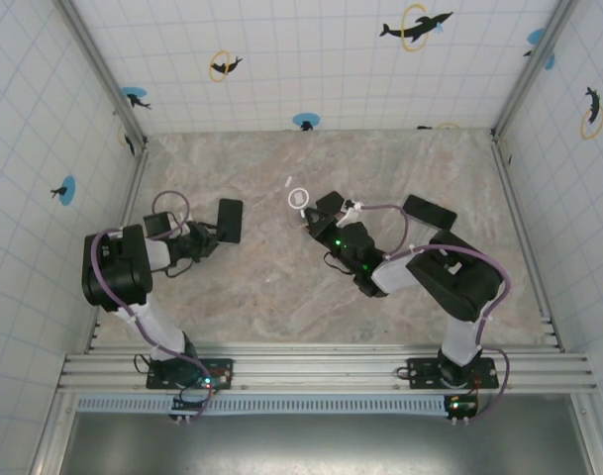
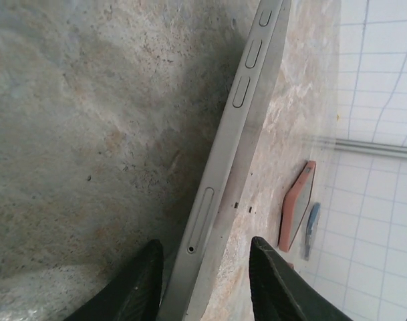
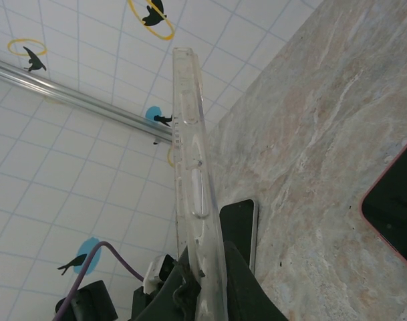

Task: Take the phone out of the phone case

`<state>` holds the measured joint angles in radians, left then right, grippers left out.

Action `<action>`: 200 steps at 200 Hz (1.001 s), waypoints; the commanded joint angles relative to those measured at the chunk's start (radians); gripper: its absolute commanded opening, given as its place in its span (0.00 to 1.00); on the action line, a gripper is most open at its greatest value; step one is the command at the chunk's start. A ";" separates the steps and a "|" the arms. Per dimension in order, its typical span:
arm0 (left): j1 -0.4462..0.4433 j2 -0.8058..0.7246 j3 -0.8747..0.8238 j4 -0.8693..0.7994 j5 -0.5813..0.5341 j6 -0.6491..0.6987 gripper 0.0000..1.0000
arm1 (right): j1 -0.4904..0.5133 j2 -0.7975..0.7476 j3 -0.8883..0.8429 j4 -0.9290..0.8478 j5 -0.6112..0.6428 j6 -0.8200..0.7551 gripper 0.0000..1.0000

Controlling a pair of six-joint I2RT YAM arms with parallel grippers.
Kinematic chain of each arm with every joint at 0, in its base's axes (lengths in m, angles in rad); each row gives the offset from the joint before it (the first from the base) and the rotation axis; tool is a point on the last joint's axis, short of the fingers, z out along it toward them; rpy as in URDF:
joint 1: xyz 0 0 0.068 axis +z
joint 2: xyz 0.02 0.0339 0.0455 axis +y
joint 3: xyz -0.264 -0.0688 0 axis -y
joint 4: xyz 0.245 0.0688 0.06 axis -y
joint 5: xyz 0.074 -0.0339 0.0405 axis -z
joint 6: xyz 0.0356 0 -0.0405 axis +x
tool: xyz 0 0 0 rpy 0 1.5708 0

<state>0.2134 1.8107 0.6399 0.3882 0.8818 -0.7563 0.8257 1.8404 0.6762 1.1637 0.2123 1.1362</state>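
Left end effector released the phone, left of centre overhead; right end effector gripped the empty case. The right one's thin-edge hold might slip, dropping its load onto the table.

Beige marbled stone-look tabletop is bearing several loose items. A flat black rectangular device with a pink rim is lying face-up on it near the centre.

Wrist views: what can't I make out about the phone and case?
Silver-edged black phone: left wrist, edge-on; screen hidden, top cut by the frame.
Left gripper: left wrist; phone's lower end falls below the frame.
Clear plastic case: right wrist, edge-on; inside hidden.
Pink-rimmed phone: cut by the right edge.
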 commanded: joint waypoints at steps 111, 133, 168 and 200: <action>0.020 -0.050 0.061 -0.300 -0.225 0.196 0.56 | 0.061 0.061 0.144 -0.210 0.148 0.001 0.00; 0.020 -0.066 0.061 -0.325 -0.248 0.219 0.58 | 0.074 0.082 0.171 -0.233 0.172 0.004 0.00; 0.017 -0.089 0.060 -0.342 -0.241 0.234 0.59 | 0.100 0.127 0.244 -0.313 0.212 -0.007 0.00; 0.020 -0.142 0.076 -0.381 -0.267 0.252 0.60 | 0.132 0.184 0.333 -0.412 0.265 0.004 0.00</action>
<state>0.2237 1.7058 0.7082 0.1307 0.6949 -0.5480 0.9310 1.9785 0.9226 0.8467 0.3946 1.1328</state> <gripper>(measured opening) 0.599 0.112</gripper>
